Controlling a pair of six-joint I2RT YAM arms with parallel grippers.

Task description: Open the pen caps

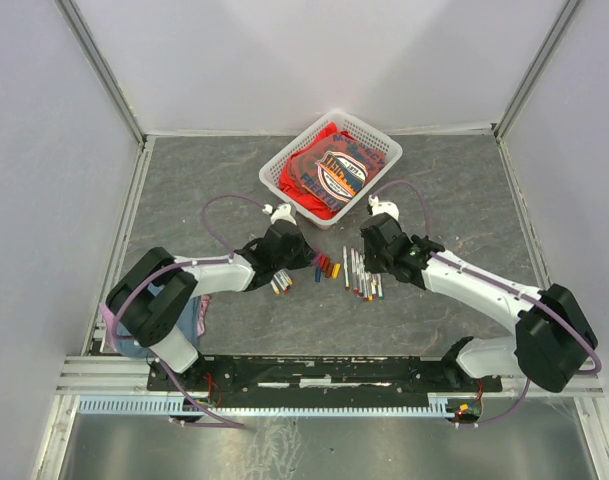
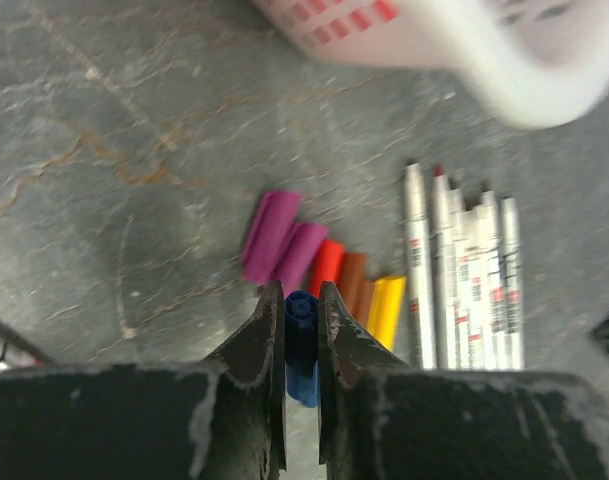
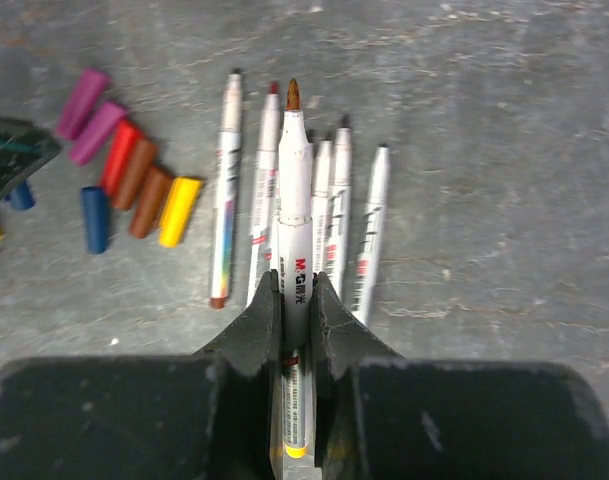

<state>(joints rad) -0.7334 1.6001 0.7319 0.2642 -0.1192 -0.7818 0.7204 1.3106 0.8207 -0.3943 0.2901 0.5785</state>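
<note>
Left gripper (image 2: 301, 297) (fingers nearly together) pinches a blue cap (image 2: 302, 345). Check your right gripper (image 3: 295, 285): it clamps one uncapped, brown-tipped pen (image 3: 294, 190); loose caps (image 3: 144, 195) lie left of the pen row (image 3: 227, 180).

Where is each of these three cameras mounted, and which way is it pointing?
Top external: above and behind the bases, looking down on table, basket, left arm, right arm.
Left wrist: on that wrist, looks along the left fingers, shut on a blue cap.
Right wrist: on that wrist, looks along the right fingers, shut on a white pen.
Shared: both wrist views show the loose caps and laid-out pens.
</note>
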